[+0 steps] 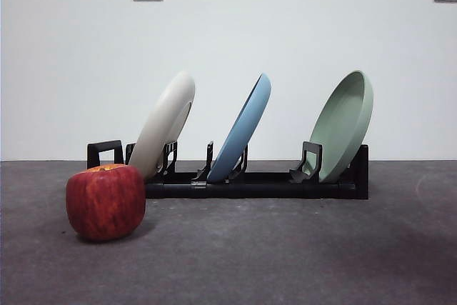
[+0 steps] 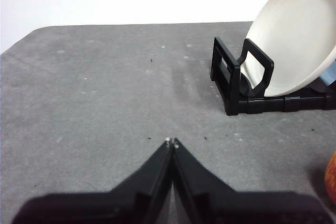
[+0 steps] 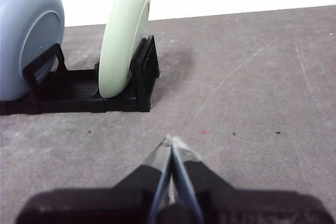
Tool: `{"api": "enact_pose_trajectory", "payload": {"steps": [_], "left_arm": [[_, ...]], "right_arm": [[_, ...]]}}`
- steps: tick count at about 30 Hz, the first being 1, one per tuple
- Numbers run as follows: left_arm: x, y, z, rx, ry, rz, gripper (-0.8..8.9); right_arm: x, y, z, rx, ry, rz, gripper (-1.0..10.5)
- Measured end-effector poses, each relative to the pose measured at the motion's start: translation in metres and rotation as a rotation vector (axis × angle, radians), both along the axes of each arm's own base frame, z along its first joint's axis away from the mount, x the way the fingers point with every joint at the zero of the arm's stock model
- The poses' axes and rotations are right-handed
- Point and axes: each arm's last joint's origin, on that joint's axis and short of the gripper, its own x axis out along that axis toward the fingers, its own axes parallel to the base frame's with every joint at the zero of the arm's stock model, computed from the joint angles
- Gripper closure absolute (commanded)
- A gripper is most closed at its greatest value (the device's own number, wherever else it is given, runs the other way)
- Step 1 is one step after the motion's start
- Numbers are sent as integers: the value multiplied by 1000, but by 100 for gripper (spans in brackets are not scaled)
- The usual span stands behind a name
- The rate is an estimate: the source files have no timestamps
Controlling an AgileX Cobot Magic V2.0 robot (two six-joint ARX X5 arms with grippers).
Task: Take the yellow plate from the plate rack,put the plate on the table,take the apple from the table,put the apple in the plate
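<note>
The yellow plate leans cream-white in the leftmost slot of the black plate rack. It shows again in the left wrist view as the yellow plate in the plate rack. The dark red apple rests on the grey table in front of the rack's left end; only a sliver of the apple shows at the left wrist view's edge. My left gripper is shut and empty, over bare table short of the rack. My right gripper is shut and empty too, near the rack's other end.
A light blue plate stands in the middle slot and a pale green plate in the right slot; both appear in the right wrist view, blue plate and green plate. A white wall with sockets rises behind the table.
</note>
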Motion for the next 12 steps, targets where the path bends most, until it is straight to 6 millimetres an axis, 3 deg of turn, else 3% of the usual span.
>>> {"api": "enact_pose_trajectory", "payload": {"steps": [12], "left_arm": [[0, 0, 1, -8, -5, 1, 817]], "right_arm": [[0, 0, 0, 39, 4, -2, 946]]}}
